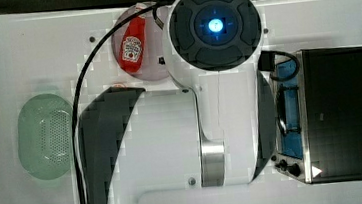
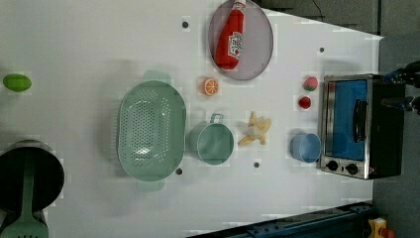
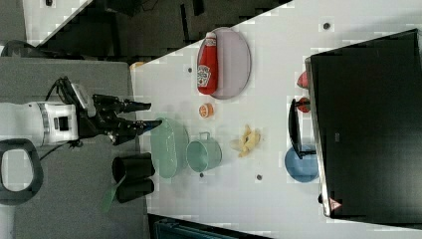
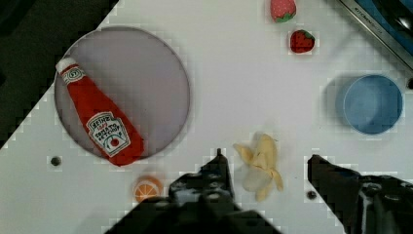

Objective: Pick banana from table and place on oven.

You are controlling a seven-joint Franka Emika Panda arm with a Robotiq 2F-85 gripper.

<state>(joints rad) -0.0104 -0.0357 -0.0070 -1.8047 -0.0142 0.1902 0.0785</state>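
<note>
I am holding my black gripper (image 4: 265, 168) spread and empty, high above the pale yellow peeled toy banana (image 4: 259, 165) lying on the white table (image 2: 74, 49) between the green mug (image 2: 213, 143) and blue cup (image 2: 305, 147); descending off-centre, I risk nudging it aside.

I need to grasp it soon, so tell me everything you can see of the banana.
The banana is a small pale yellow toy with splayed, peel-like lobes and a whitish middle, soft-looking. It lies flat on the white table, untouched, apart from its neighbours: between the green cup and the blue bowl in the left view.
</note>
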